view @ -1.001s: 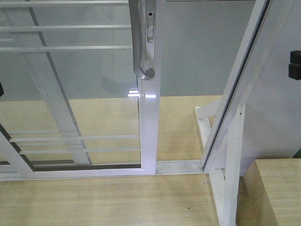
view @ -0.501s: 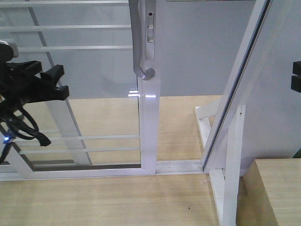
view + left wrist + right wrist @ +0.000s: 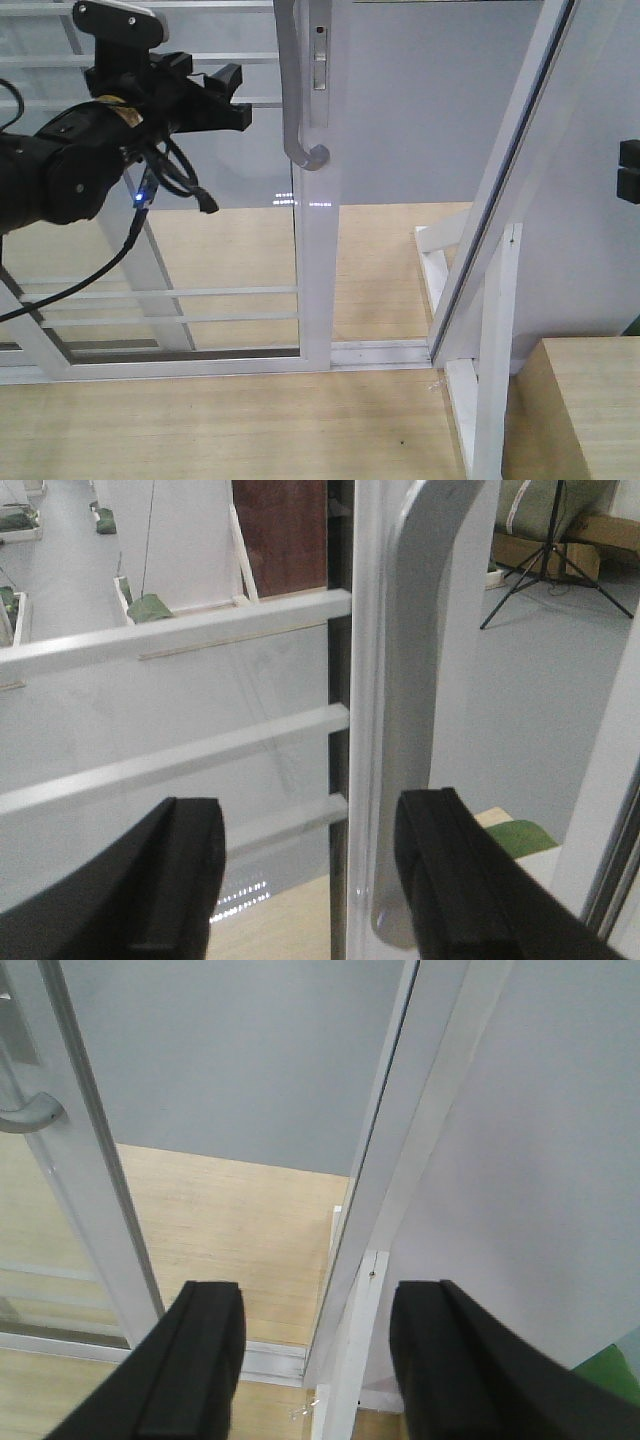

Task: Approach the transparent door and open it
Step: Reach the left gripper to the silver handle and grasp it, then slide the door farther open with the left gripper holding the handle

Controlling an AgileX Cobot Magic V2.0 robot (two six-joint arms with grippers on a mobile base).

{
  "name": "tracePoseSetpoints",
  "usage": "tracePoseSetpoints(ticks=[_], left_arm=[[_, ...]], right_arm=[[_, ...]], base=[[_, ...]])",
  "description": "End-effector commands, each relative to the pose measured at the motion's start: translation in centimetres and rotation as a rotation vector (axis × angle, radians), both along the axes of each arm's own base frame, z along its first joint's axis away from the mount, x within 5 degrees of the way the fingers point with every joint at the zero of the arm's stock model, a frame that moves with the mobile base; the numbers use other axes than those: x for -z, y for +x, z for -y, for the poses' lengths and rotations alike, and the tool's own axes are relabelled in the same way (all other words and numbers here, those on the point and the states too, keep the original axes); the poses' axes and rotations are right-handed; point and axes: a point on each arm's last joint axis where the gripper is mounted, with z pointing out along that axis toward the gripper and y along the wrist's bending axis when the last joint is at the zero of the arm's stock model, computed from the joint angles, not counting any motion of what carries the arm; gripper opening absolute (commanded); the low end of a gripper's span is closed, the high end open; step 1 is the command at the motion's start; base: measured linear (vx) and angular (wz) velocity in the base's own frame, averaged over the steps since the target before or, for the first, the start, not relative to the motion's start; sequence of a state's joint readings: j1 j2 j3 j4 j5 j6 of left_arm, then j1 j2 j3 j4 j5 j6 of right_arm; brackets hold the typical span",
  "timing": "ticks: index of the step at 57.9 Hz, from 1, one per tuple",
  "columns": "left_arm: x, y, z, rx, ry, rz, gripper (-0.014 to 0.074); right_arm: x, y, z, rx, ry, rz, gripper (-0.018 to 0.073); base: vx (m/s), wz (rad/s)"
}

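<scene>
The transparent door point(image 3: 318, 260) is a glass panel in a glossy white frame with thin white bars, standing on a floor track. Its curved grey handle point(image 3: 291, 90) runs down the right stile. My left gripper point(image 3: 232, 96) is open at handle height, just left of the handle and apart from it. In the left wrist view the handle point(image 3: 425, 680) stands ahead of the open left gripper point(image 3: 318, 880), partly hidden behind the right finger point(image 3: 470, 890). My right gripper point(image 3: 318, 1360) is open and empty, pointing at the floor by the frame post; it shows at the right edge point(image 3: 629, 170).
A bare white slanted frame post point(image 3: 505, 190) with a white brace point(image 3: 492, 350) stands right of the doorway. A light wooden block point(image 3: 590, 410) sits at the bottom right. The floor track point(image 3: 380, 352) crosses the wooden floor. A tripod point(image 3: 560, 540) stands beyond the glass.
My left arm has come in from the left and moved level to the right, close to the handle. The right gripper has sunk slightly at the right edge. The door has not moved.
</scene>
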State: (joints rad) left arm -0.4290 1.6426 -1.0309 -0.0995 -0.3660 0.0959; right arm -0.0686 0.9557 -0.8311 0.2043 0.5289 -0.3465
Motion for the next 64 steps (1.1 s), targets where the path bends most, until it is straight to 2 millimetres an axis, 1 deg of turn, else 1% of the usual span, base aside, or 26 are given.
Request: tracePoseSetpoints(ticks=[1, 9, 17, 37, 48, 56, 64], left_arm=[[-3.7, 1.1, 1.0, 0.005, -0.082, 0.16, 0.0505], [-4.0, 2.8, 3.1, 0.032, -0.096, 0.181, 0.0505], [-4.2, 4.0, 4.5, 0.048, -0.108, 0.201, 0.0505], [-4.1, 7.6, 6.5, 0.05, -0.13, 0.246, 0.0505], [-4.1, 9.0, 7.2, 0.05, -0.141, 0.268, 0.05], [-3.9, 9.2, 7.2, 0.043, -0.145, 0.252, 0.0453], [-3.8, 9.4, 6.7, 0.022, -0.16, 0.234, 0.0355]], right_arm=[[-1.6, 0.0, 0.2, 0.02, -0.006, 0.099, 0.0415], [-1.6, 0.0, 0.2, 0.02, -0.006, 0.099, 0.0415], [-1.4, 0.0, 0.2, 0.021, -0.006, 0.096, 0.0415], [-1.3, 0.0, 0.2, 0.019, -0.005, 0.083, 0.0415], [-1.2, 0.0, 0.2, 0.017, -0.005, 0.075, 0.0415], [-1.1, -0.1, 0.2, 0.014, -0.002, 0.06, 0.0415], [-1.0, -0.1, 0.2, 0.012, 0.0, 0.046, 0.0415]], base=[[0.0, 0.0], [0.0, 0.0], [0.0, 0.0], [0.0, 0.0], [0.0, 0.0], [0.0, 0.0], [0.0, 0.0]])
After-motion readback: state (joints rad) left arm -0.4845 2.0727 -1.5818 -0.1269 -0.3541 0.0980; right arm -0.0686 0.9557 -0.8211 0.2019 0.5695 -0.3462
